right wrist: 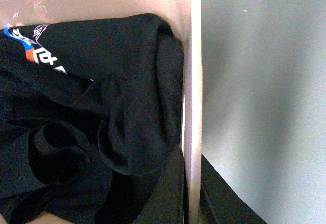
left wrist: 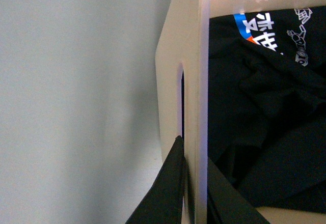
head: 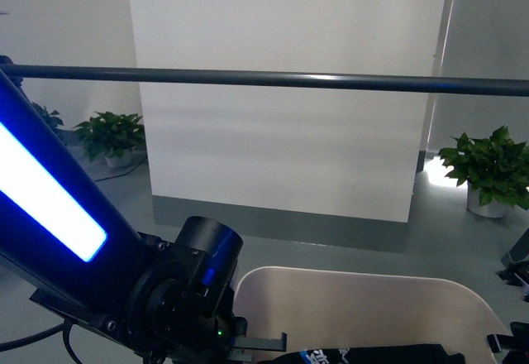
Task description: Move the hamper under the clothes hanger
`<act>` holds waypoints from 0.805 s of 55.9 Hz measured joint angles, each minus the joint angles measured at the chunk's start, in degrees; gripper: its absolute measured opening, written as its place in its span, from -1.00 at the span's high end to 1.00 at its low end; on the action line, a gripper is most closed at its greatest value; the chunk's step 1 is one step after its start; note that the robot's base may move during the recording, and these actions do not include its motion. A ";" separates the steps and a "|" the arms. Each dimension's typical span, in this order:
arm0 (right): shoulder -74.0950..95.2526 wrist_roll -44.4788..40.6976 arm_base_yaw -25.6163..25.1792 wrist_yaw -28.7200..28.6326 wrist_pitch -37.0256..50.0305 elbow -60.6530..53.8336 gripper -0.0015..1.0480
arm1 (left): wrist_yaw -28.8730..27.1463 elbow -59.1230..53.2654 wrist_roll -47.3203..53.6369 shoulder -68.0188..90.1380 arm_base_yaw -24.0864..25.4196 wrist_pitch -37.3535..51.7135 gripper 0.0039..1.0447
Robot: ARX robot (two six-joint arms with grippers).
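Hamper (head: 364, 285) is seen low in the front view, with its far rim and cream inner wall visible. A black T-shirt (head: 376, 354) with blue and white print is bundled inside the hamper. The long grey bar of the clothes hanger (head: 273, 79) is seen crossing above and beyond the hamper; whether it lies straight over the hamper cannot be told.

Left gripper (left wrist: 193, 152) is clamped on the hamper's left wall, one finger outside by the slot handle cutout and the other inside next to the black T-shirt. Right gripper (right wrist: 191, 155) is closed the same way over the hamper's right wall, one finger inside against the black T-shirt and one outside.

Grey floor (left wrist: 76, 107) is seen outside the hamper. One potted plant (head: 111, 136) is noted well beyond the hamper to the left, another (head: 488, 170) to the right.
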 joint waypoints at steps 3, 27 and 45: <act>0.00 0.00 0.46 -0.02 0.00 0.00 0.94 | -0.46 0.00 0.02 0.00 0.57 0.00 0.93; 0.00 0.00 1.22 -0.17 0.02 0.00 0.94 | -0.63 0.00 0.07 0.00 1.42 0.00 0.93; 0.00 0.00 1.11 -0.37 0.02 0.00 0.94 | -0.70 0.00 0.07 0.00 1.42 0.00 0.93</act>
